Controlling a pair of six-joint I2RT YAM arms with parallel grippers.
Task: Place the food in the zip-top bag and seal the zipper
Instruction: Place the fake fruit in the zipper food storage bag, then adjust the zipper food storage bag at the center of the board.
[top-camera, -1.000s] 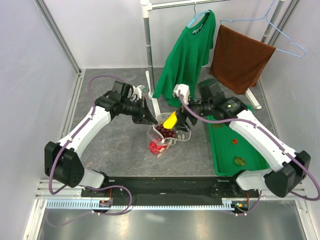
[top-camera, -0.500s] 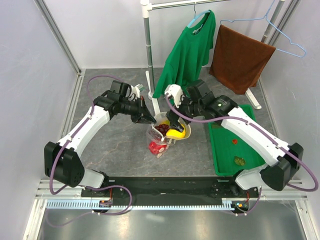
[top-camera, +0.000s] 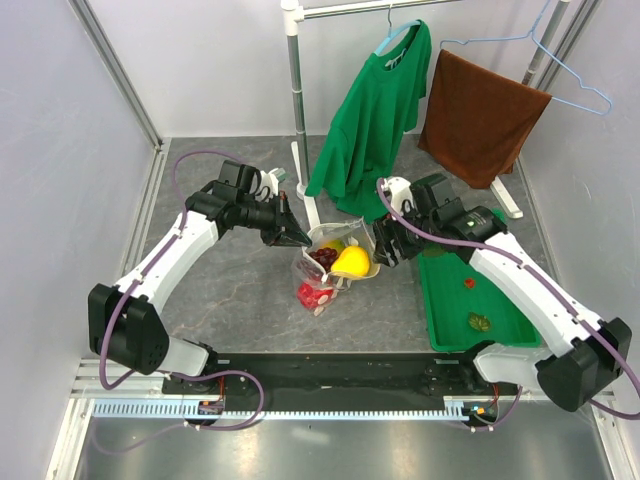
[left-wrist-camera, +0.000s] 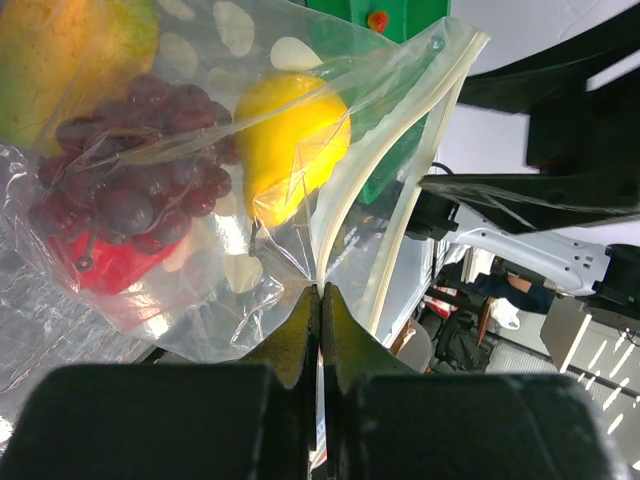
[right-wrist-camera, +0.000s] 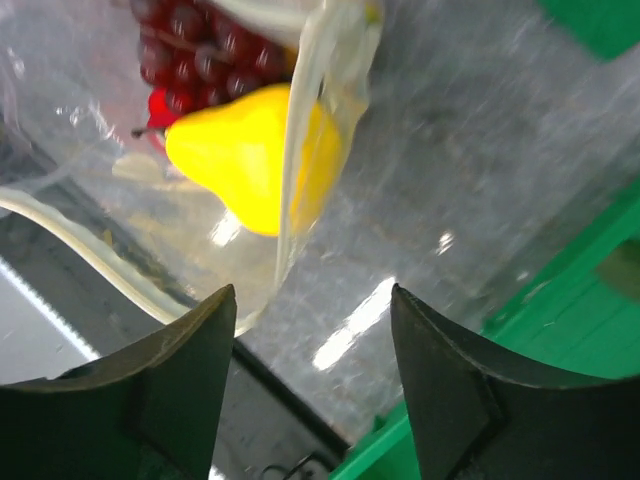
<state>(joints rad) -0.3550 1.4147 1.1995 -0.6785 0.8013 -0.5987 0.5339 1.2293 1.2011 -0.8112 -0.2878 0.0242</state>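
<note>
The zip-top bag (top-camera: 340, 275) hangs open-mouthed at table centre, held up by my left gripper (top-camera: 300, 238), which is shut on its mouth edge. Inside it are the yellow mango (top-camera: 352, 261), the purple grapes (top-camera: 325, 257) and the red pepper (top-camera: 312, 295). In the left wrist view my left gripper (left-wrist-camera: 321, 290) pinches the plastic beside the zipper (left-wrist-camera: 400, 230), with the grapes (left-wrist-camera: 130, 190), the pepper (left-wrist-camera: 100, 265) and the mango (left-wrist-camera: 290, 150) behind the film. My right gripper (top-camera: 385, 245) is open and empty just right of the bag. In the right wrist view it (right-wrist-camera: 312, 295) faces the mango (right-wrist-camera: 255, 165) and the zipper (right-wrist-camera: 300, 150).
A green tray (top-camera: 455, 310) lies at the right with three small pieces on it. A white rack post (top-camera: 295, 90) stands behind, with a green shirt (top-camera: 375, 110) and a brown towel (top-camera: 480, 115) hanging from the rack.
My right gripper carried the mango down into the bag's mouth, let it go, and drew back to the right, open. My left gripper kept hold of the bag.
</note>
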